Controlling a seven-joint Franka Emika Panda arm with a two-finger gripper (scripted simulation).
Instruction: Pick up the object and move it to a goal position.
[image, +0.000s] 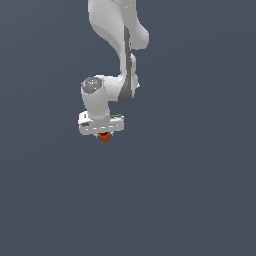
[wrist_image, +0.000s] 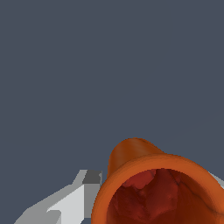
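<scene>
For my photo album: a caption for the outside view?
White robot arm with a tiny orange cup at its gripper.

Cup (image: 104, 136) directly under the hand (image: 101, 131) — touching it, between its fingers (wrist_image: 72, 199)

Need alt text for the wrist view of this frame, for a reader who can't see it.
A small orange-red cup fills the lower part of the view, its flared rim and darker hollow interior facing the camera. A pale grey gripper finger shows beside it; everything else is plain dark blue-grey background.

My white arm (image: 120, 45) reaches down from above, wrist bent, gripper (image: 103, 134) pointing downward; its fingers (wrist_image: 70, 201) are closed on the small orange-red cup (image: 104, 137).
</scene>
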